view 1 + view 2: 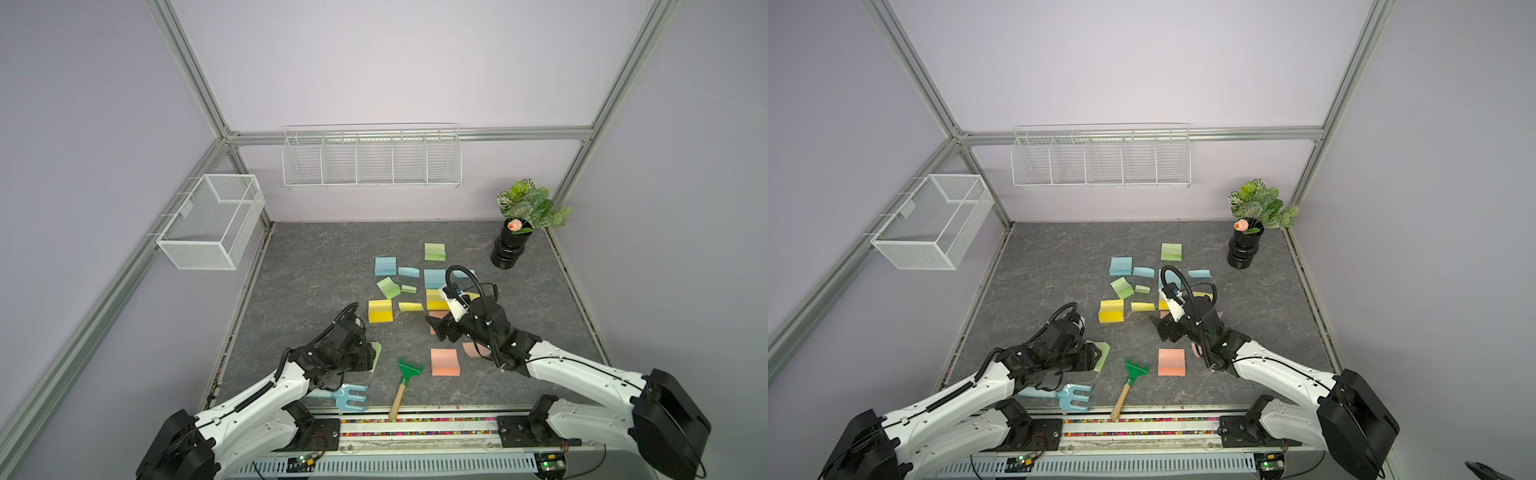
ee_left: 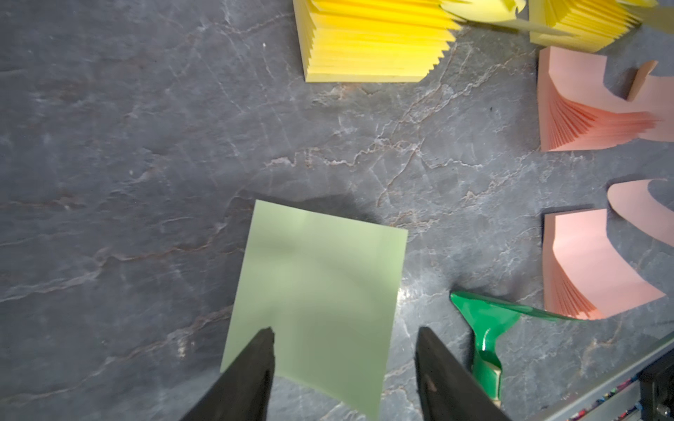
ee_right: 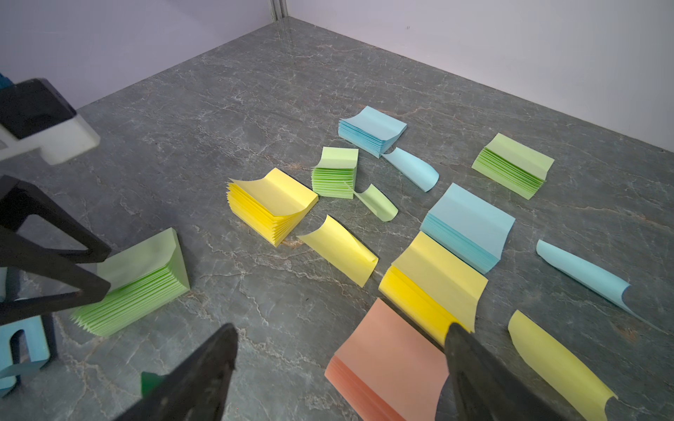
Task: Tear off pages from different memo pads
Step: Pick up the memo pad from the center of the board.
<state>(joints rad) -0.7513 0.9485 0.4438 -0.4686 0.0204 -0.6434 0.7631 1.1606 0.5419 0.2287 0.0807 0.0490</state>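
With 12 o'clock set toward the back wall (image 1: 374,75), the memo pads (image 3: 467,226) are clustered near the middle of the tabletop (image 1: 316,270); nine are counted. Seven loose pages (image 3: 339,251) are found curled among them: two blue, two yellow, one green and two salmon, each just beside a pad of its colour. About three quarters of the work is therefore judged done. No torn sheet is seen beside the far green pad (image 1: 434,251) at 12 o'clock, nor beside the near green pad (image 2: 321,284) at 7 o'clock. Neither of the two salmon pads looks untouched. The left tool (image 2: 343,331) is poised over the near green pad with jaws partly apart and nothing clamped. The right tool (image 3: 341,328) is held wide open and empty above a salmon pad (image 3: 386,361) on the cluster's 5 o'clock side.
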